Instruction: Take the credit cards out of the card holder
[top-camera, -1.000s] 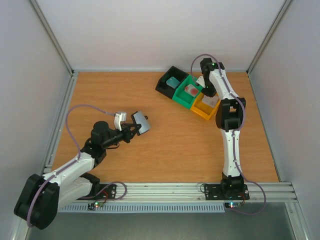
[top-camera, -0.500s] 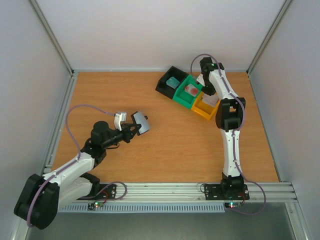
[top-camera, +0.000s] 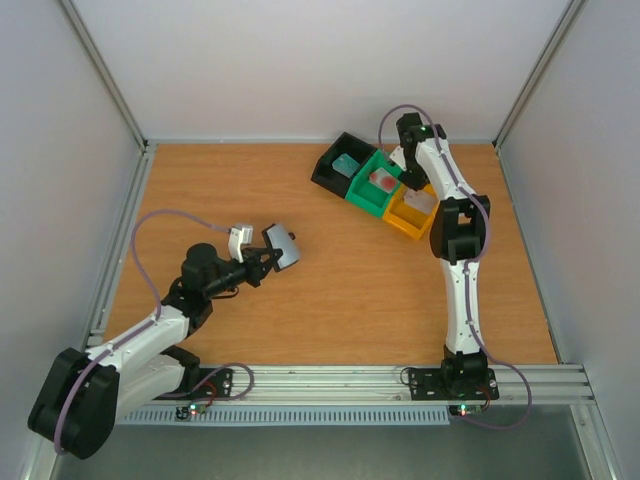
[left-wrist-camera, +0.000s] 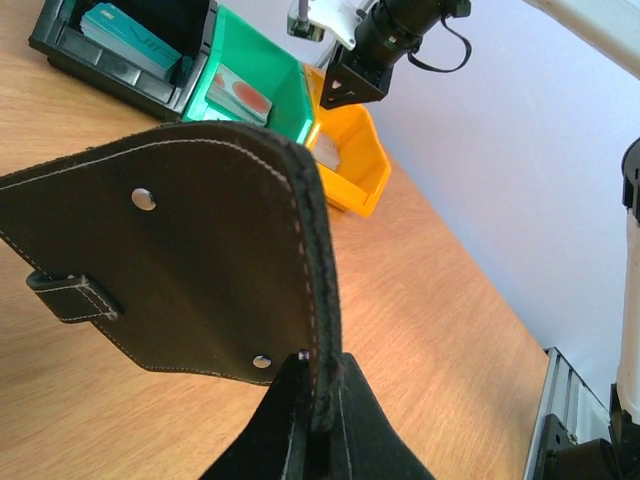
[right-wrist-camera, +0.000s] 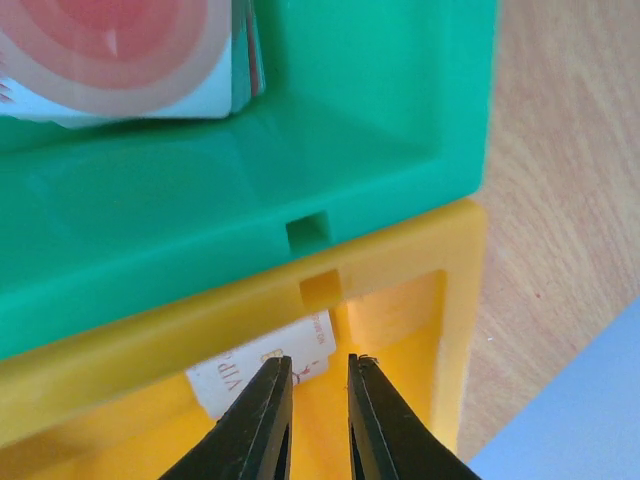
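Left of centre, the left gripper (top-camera: 266, 260) pinches the card holder (top-camera: 284, 247) by its edge. Upper right, the right gripper (right-wrist-camera: 317, 365) (fingers (right-wrist-camera: 262, 425) narrowly apart, empty) hovers over the white card (right-wrist-camera: 240, 375) in the yellow tray (right-wrist-camera: 150, 345).

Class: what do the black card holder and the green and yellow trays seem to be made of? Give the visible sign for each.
The card holder: likely matte leather or imitation; stitched edge, metal rivets. The green tray and yellow tray: moulded plastic, smooth with soft sheen, rounded corners.
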